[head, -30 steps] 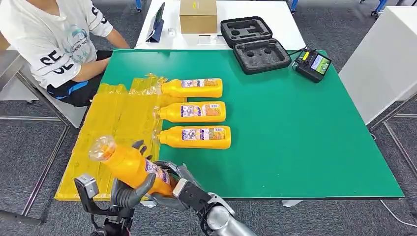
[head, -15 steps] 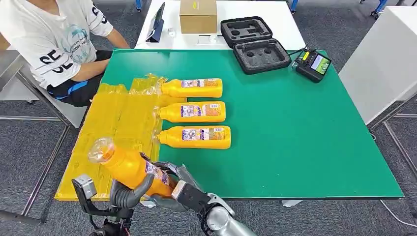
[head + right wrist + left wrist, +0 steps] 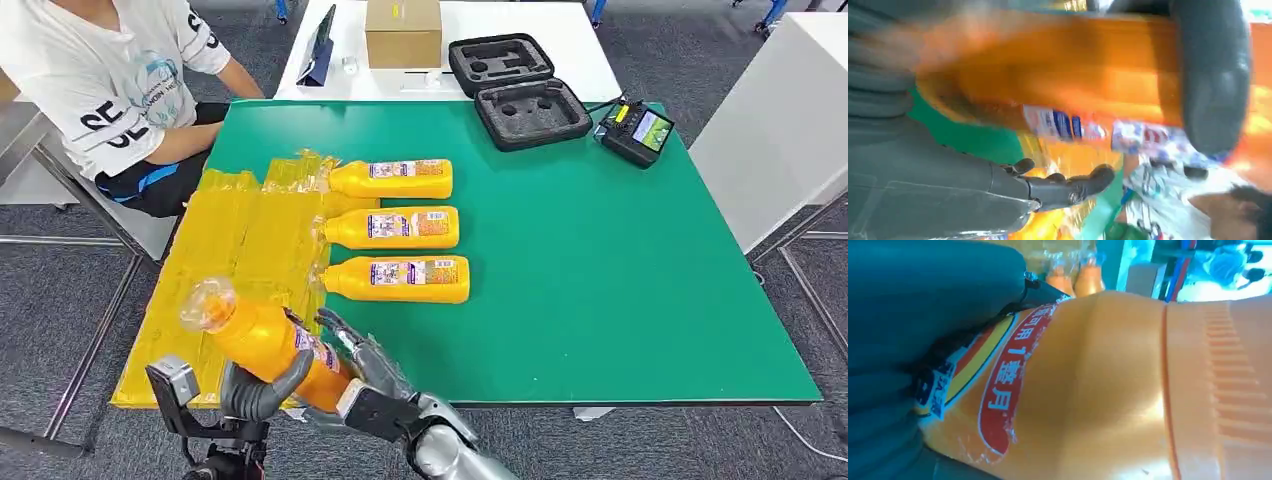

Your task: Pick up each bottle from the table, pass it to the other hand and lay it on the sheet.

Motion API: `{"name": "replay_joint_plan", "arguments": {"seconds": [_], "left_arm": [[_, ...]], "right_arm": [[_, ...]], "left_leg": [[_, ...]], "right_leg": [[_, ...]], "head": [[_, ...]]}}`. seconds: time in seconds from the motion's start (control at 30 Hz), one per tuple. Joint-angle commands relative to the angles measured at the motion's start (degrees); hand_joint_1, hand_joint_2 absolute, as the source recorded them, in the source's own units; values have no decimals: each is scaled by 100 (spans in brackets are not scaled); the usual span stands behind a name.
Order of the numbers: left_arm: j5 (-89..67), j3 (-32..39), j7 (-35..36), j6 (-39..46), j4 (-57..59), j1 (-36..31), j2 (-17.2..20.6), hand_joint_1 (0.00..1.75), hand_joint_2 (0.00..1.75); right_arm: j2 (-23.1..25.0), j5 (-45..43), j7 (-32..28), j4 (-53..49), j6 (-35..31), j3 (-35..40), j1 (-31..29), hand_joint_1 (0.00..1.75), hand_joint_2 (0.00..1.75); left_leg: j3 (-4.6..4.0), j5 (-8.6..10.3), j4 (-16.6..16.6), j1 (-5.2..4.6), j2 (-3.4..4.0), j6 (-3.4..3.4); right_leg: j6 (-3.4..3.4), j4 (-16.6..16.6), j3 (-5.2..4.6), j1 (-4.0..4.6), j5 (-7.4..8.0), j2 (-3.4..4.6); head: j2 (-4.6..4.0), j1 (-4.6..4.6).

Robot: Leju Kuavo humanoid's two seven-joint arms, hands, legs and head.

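An orange bottle (image 3: pixel 255 340) with a clear cap end is held tilted off the table's near left corner, over the yellow sheet (image 3: pixel 235 250). My left hand (image 3: pixel 262 393) grips it around the lower body, and its grey fingers (image 3: pixel 913 305) wrap the label of the bottle (image 3: pixel 1108 390). My right hand (image 3: pixel 365 368) is beside the bottle's base with its fingers (image 3: pixel 1063 189) stretched out straight, off the bottle (image 3: pixel 1058 65). Three more orange bottles (image 3: pixel 395 179) (image 3: pixel 395 228) (image 3: pixel 400 279) lie in a row with their necks on the sheet's right edge.
A person in a white shirt (image 3: pixel 110 90) sits at the far left corner of the green table (image 3: pixel 620 290). A cardboard box (image 3: pixel 403 32), an open black foam case (image 3: pixel 520 90) and a small screen device (image 3: pixel 637 132) are at the back.
My right hand's fingers have come off the bottle and straightened out. The left hand keeps its grip and the bottle has barely moved.
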Motion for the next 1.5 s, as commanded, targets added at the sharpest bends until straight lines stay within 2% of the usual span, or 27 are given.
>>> {"name": "replay_joint_plan", "arguments": {"seconds": [0.03,0.1,0.2,0.27,0.33,0.37,0.47,0.57,0.7,0.73,0.77,0.87,0.97,1.03,1.13,1.27,1.37,1.5], "left_arm": [[-467,141,-196,548,61,-106,11,175,175],[-889,253,-317,921,32,-128,-31,175,175],[-1212,359,-337,1191,27,-204,-23,175,175],[-1207,386,-338,1199,62,-234,-21,175,175],[-1585,441,-416,1500,148,-289,-20,175,175],[-1779,467,-485,1664,190,-311,7,175,175],[-2688,448,-384,2056,401,-495,209,175,175],[-2700,479,-357,2050,431,-562,221,175,175],[-3816,373,78,1955,754,-1009,487,175,175],[-4226,287,258,1860,995,-1265,666,175,175],[-4538,253,429,1786,1263,-1528,786,175,175],[-4545,314,440,1763,1457,-1719,790,175,175],[-5272,71,725,1608,1813,-1980,1044,175,175],[-6000,-212,1112,1263,2397,-2422,1389,175,175],[-6608,-532,1286,883,3162,-2909,1842,175,175],[-7139,-940,1418,362,3939,-3593,2153,175,175],[-7339,-1143,1537,-34,4200,-3857,2197,175,175],[-7339,-1143,1537,-34,4200,-3857,2197,175,175]], "right_arm": [[-389,31,72,-1418,-236,35,271,0,0],[-342,-307,-367,-1889,-548,-115,414,0,0],[-396,-390,-398,-2422,-1061,-4,473,0,0],[-410,-395,-398,-2436,-1071,32,475,0,0],[-613,-442,-398,-2986,-1982,411,487,0,0],[-687,-496,-398,-3108,-2205,554,477,0,0],[-757,-628,-398,-2989,-2200,763,359,0,0],[-738,-633,-398,-2956,-2202,768,334,0,0],[-764,-636,-398,-2662,-1976,916,223,0,0],[-756,-709,-398,-2650,-1891,971,212,0,175],[-746,-692,-398,-2561,-1832,1039,170,0,175],[-710,-675,-398,-2526,-1851,1053,159,0,175],[-704,-679,-398,-2470,-1705,1080,149,0,175],[-640,-675,-398,-2376,-1544,1039,122,0,175],[-585,-730,-398,-2232,-1358,998,53,0,175],[-568,-833,-398,-2282,-1284,961,111,0,175],[-575,-876,-398,-2295,-1230,944,139,0,175],[-575,-876,-398,-2295,-1230,944,139,0,175]], "left_leg": [[16,-7,-2,1,-16,-1],[18,-9,-2,1,-13,-2],[7,-7,2,0,-13,-2],[2,-3,0,1,-8,-2],[8,-4,-1,1,-16,-2],[16,-7,0,3,-19,-3],[6,-1,-4,2,-8,-1],[9,0,-6,0,-9,-2],[17,-1,-9,1,-9,-4],[18,1,-11,0,-14,-4],[22,-1,-10,1,-17,-5],[13,5,-9,0,-13,-3],[16,4,-11,1,-4,-3],[19,7,-12,3,-18,-3],[17,10,-11,3,-15,-3],[22,9,-9,7,-15,-7],[15,10,-5,7,-20,-5],[23,5,-6,5,-9,-2]], "right_leg": [[-2,-2,20,0,-10,-10],[-2,-2,21,0,-11,-7],[-2,4,9,0,-10,-8],[-2,0,4,1,-4,-5],[-2,-1,12,1,-8,-12],[-3,-1,22,3,-11,-13],[-2,-4,9,1,-3,-5],[-2,-4,10,0,-3,-6],[-4,-7,19,1,-4,-4],[-4,-6,20,-1,-4,-11],[-5,-6,25,0,-6,-12],[-4,-5,14,-1,-1,-9],[-4,-5,15,-1,0,-3],[-5,-6,22,1,-2,-16],[-5,-4,20,1,-1,-12],[-9,-1,25,5,-3,-12],[-6,0,18,5,-4,-19],[-4,-1,24,3,-5,-6]], "head": [[0,0],[0,-2],[0,0],[0,-4],[0,0],[0,0],[0,0],[0,0],[0,0],[0,-2],[0,0],[0,-2],[0,-2],[0,2],[0,0],[0,0],[0,2],[0,2]]}}
